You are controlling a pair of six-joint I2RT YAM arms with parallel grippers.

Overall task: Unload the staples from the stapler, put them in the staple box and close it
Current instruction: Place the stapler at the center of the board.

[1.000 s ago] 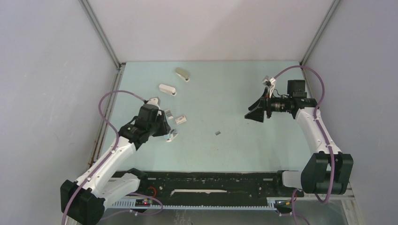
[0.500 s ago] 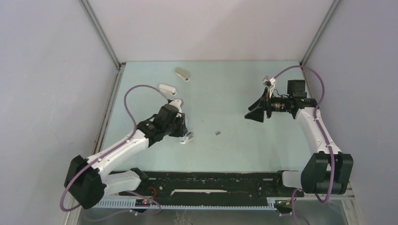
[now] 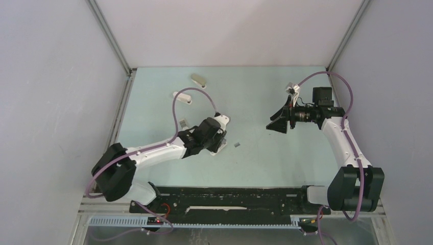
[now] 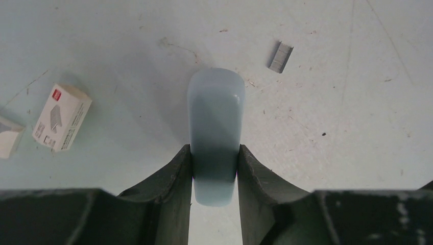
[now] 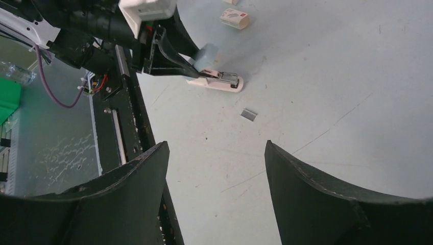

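My left gripper (image 4: 214, 151) is shut on the pale blue top of a small stapler (image 4: 215, 112). In the right wrist view the stapler (image 5: 218, 80) is hinged open, with its white base and metal magazine at table level below the left fingers (image 5: 171, 57). A short silvery strip of staples (image 4: 280, 56) lies loose on the table just right of the stapler, also seen from above (image 3: 237, 145). My right gripper (image 3: 276, 125) hangs open above the table's right half and holds nothing.
Two more pale staplers (image 3: 182, 97) (image 3: 198, 80) lie at the back left. A small white printed box (image 4: 61, 117) lies left of the held stapler, and another box (image 4: 7, 137) at the view's edge. The black base rail (image 3: 230, 199) runs along the near edge.
My left arm has swung right across the table with the stapler in its grip, from beside the white boxes to next to the loose staples. The right arm has not moved.
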